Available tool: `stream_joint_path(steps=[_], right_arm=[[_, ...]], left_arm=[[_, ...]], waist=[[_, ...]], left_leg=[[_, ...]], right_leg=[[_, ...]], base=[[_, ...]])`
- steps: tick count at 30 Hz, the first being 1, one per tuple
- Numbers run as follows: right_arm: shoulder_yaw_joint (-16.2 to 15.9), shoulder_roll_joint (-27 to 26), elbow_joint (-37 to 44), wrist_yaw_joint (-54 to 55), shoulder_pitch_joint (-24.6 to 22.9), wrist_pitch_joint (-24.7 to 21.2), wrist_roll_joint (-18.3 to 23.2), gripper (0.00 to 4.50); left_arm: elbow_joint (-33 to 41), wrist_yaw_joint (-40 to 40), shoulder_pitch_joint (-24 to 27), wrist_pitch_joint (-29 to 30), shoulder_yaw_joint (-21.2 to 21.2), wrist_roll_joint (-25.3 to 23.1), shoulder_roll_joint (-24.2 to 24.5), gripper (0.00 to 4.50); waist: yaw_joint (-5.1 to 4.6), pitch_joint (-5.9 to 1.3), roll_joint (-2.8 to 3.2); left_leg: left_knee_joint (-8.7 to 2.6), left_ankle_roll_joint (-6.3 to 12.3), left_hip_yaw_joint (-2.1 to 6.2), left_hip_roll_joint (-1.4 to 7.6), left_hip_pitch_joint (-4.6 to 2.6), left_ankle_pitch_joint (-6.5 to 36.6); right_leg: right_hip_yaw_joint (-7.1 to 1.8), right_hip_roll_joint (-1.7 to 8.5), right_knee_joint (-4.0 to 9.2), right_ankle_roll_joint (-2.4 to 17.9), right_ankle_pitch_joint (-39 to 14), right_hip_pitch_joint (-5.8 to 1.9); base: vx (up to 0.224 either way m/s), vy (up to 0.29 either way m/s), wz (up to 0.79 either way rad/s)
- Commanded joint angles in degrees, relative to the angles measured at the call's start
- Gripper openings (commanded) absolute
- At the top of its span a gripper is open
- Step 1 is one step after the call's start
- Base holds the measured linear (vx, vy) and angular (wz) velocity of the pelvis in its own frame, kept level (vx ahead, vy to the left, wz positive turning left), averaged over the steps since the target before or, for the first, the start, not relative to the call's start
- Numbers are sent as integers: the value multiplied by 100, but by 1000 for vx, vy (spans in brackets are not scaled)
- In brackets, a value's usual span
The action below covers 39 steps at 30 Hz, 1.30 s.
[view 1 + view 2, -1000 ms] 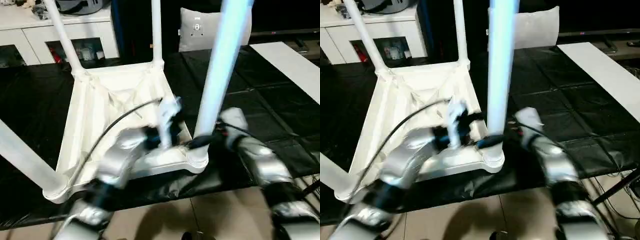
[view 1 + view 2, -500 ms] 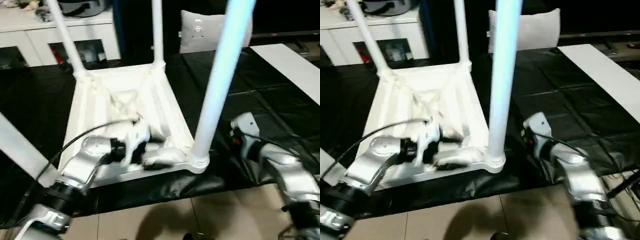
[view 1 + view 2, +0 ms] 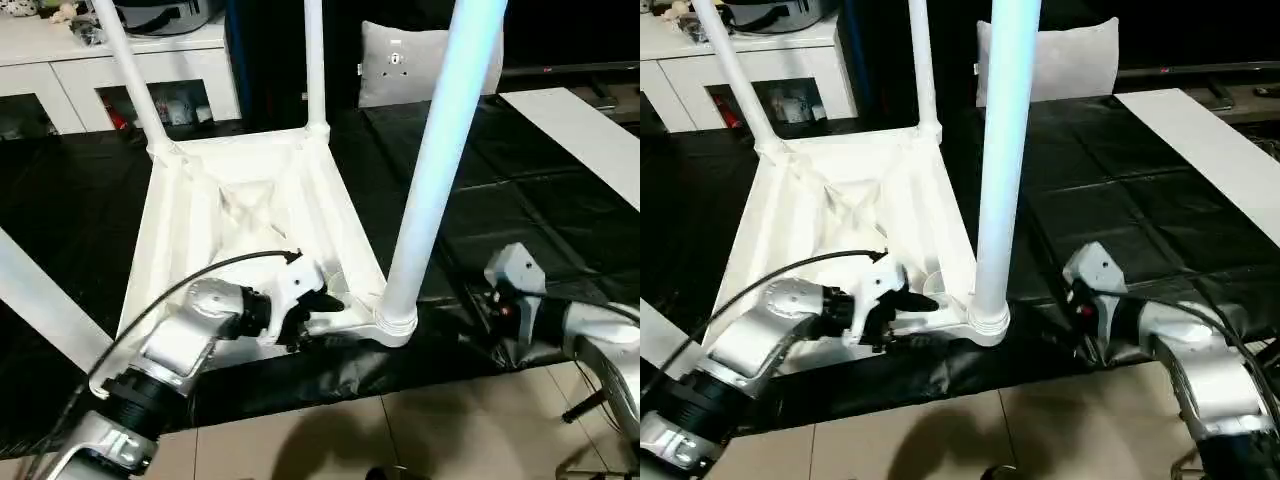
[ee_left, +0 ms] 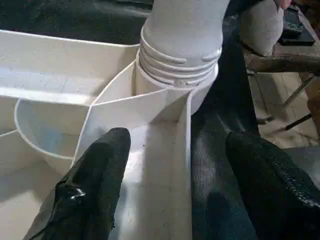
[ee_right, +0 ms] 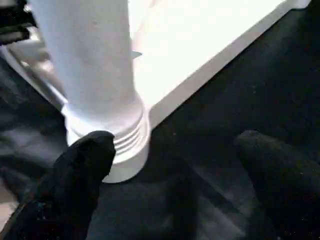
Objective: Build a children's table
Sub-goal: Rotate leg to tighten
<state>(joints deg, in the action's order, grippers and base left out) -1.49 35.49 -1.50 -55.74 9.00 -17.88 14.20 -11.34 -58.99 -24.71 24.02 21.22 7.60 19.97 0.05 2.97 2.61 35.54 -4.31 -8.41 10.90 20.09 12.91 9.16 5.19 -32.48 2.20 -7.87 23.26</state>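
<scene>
I see the children's table (image 3: 250,215) lying upside down on the black worktop (image 3: 520,200), centre-left of the head view, four legs standing up. My left arm reaches in from the lower left; its pincer (image 4: 177,170) straddles the top's near rim beside the near-right leg (image 3: 435,170), fingers (image 4: 100,170) spread, gripping nothing. My right arm comes in level from the lower right, its pincer (image 5: 175,165) wide and empty beside that leg's socket (image 5: 125,145).
</scene>
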Motion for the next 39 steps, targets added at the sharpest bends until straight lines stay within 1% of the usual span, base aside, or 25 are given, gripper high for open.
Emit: stream_joint_path(steps=[1, 2, 4, 6, 7, 12, 14, 15, 18, 19, 20, 23, 25, 26, 27, 28, 29, 30, 31, 32, 33, 34, 35, 37, 39], right_arm=[[-6, 55, 185, -116, 1, -115, 166, 450], [-12, 54, 198, -129, -3, -131, 173, 450], [-51, 15, 188, -244, -11, -174, 227, 450], [-108, -3, 142, -285, -10, -149, 251, 450], [-147, -45, -55, -311, 23, -23, 195, 450], [-229, -203, -1014, -355, 185, 579, -67, 450], [-238, -214, -1130, -366, 207, 646, -85, 450], [-284, -251, -1463, -403, 295, 851, -162, 450], [-357, -342, -1924, -441, 448, 1084, -254, 450], [-406, -404, -2217, -480, 557, 1234, -303, 450], [-433, -438, -2379, -510, 618, 1316, -329, 450], [-528, -623, -3429, -766, 1015, 1906, -461, 450], [-490, -740, -4124, -612, 1306, 2393, -594, 450], [-477, -758, -4225, -572, 1350, 2459, -612, 450], [-364, -826, -4531, -414, 1503, 2658, -595, 450], [-278, -869, -4701, -311, 1593, 2787, -563, 450], [-119, -927, -4913, -117, 1734, 2891, -485, 450], [9, -966, -5116, 2, 1871, 3009, -404, 450], [100, -977, -5260, 63, 1982, 3102, -345, 450], [161, -975, -5407, 66, 2082, 3204, -307, 450], [217, -966, -5526, 1, 2165, 3266, -253, 450], [223, -964, -5545, -6, 2178, 3280, -248, 450], [338, -944, -5918, -117, 2401, 3555, -201, 450], [462, -952, -6155, -133, 2553, 3735, -163, 450], [800, -990, -6424, 20, 2812, 3920, 18, 450]], left_arm=[[113, 147, -34, 146, 44, -144, 53, 318], [138, 181, -36, 207, 51, -168, 56, 318], [248, 292, -31, 482, 76, -218, 49, 318], [283, 359, -33, 620, 83, -218, 35, 318], [293, 400, -32, 682, 82, -230, 28, 303], [434, 447, -16, 951, 100, -199, 21, 262], [476, 426, -7, 993, 99, -184, 16, 250], [536, 415, 4, 991, 117, -201, 23, 240], [577, 411, 10, 1012, 136, -210, 34, 213], [598, 410, 10, 1045, 152, -209, 42, 207], [607, 404, 9, 1058, 164, -208, 49, 200], [644, 348, -17, 1168, 246, -199, 104, 168], [651, 284, -42, 1217, 304, -222, 150, 151], [651, 273, -46, 1225, 313, -226, 157, 142], [646, 232, -61, 1243, 355, -250, 196, 129], [647, 207, -66, 1249, 381, -265, 225, 129], [630, 193, -75, 1223, 403, -297, 253, 119], [597, 206, -87, 1169, 415, -331, 271, 106], [546, 229, -103, 1101, 417, -366, 278, 98], [511, 253, -113, 1062, 410, -378, 283, 91], [467, 271, -127, 1008, 395, -391, 291, 91], [462, 272, -129, 1001, 389, -388, 290, 73], [391, 286, -154, 889, 294, -333, 280, 73], [350, 270, -178, 765, 235, -302, 281, 51], [225, 178, -242, 459, 139, -264, 313, 35]], waist=[[-7, -329, -90], [-20, -332, -62], [-40, -337, -56], [-42, -349, -55], [-36, -353, -24], [-15, -368, -49], [-20, -364, -47], [-22, -354, -66], [-70, -331, -51], [-84, -331, -73], [-119, -319, -58], [-240, -294, -42], [-317, -277, -15], [-403, -249, 15], [-479, -224, 48], [-500, -214, 133], [-532, -218, 119], [-519, -193, 86], [-518, -199, 72], [-575, -244, 27], [-604, -261, -16], [-596, -263, 1], [-592, -272, 44], [-633, -311, 94], [-631, -388, 89]], left_leg=[[-366, 508, 18, 67, 55, 1398], [-374, 510, 25, 85, 18, 1462], [-388, 495, 41, 112, 11, 1534], [-409, 514, 61, 133, 35, 1472], [-411, 518, 63, 136, 45, 1441], [-402, 560, 50, 140, 61, 1289], [-408, 572, 49, 148, 67, 1296], [-414, 574, 54, 151, 75, 1313], [-401, 560, 50, 133, 63, 1476], [-396, 547, 50, 123, 62, 1504], [-384, 521, 54, 121, 29, 1673], [-363, 433, 89, 121, 10, 2062], [-359, 376, 104, 137, -79, 2391], [-379, 329, 139, 166, -93, 2661], [-441, 240, 197, 219, -91, 2993], [-502, 204, 231, 287, -121, 3271], [-632, 136, 298, 410, -64, 3680], [-693, 100, 319, 424, -33, 3889], [-637, 84, 281, 367, -81, 3826], [-385, 68, 164, 127, -193, 3211], [-260, 174, 101, -7, -92, 2507], [-248, 235, 93, -13, -60, 2294], [-278, 329, 105, 18, -43, 2123], [-353, 392, 185, 111, 92, 2026], [-376, 523, 206, 146, 172, 1620]], right_leg=[[-130, 273, 703, -230, -3602, -331], [-113, 283, 720, -219, -3561, -325], [-102, 296, 718, -167, -3452, -340], [-123, 318, 684, -43, -3212, -369], [-132, 328, 668, 4, -3152, -370], [-158, 362, 642, 164, -3004, -385], [-156, 348, 637, 210, -2953, -394], [-155, 354, 629, 195, -2985, -396], [-123, 353, 667, 162, -3237, -377], [-109, 343, 677, 123, -3292, -387], [-80, 352, 699, 88, -3465, -358], [6, 353, 760, -53, -3770, -357], [84, 350, 820, -114, -3885, -323], [162, 341, 847, -152, -3907, -340], [231, 319, 833, -218, -3842, -402], [246, 321, 788, -189, -3687, -439], [146, 310, 576, -84, -3136, -550], [104, 326, 518, -69, -3216, -552], [92, 343, 572, -93, -3423, -508], [147, 462, 793, -137, -4005, -379], [201, 513, 848, -227, -4311, -401], [190, 516, 848, -258, -4328, -417], [166, 494, 836, -214, -4181, -400], [147, 458, 717, 8, -3597, -493], [37, 454, 584, 380, -2784, -511]], base=[[0, 0, 0], [0, 0, 0], [0, 0, 0], [0, 0, 0], [0, 0, 0], [0, 0, 0], [0, 0, 0], [0, 0, 0], [0, 0, 0], [0, 0, 0], [0, 0, 0], [0, 0, 0], [0, 0, 0], [0, 0, 0], [0, 0, 0], [0, 0, 0], [0, 0, 0], [0, 0, 0], [0, 0, 0], [0, 0, 0], [0, 0, 0], [0, 0, 0], [0, 0, 0], [0, 0, 0], [0, 0, 0]])
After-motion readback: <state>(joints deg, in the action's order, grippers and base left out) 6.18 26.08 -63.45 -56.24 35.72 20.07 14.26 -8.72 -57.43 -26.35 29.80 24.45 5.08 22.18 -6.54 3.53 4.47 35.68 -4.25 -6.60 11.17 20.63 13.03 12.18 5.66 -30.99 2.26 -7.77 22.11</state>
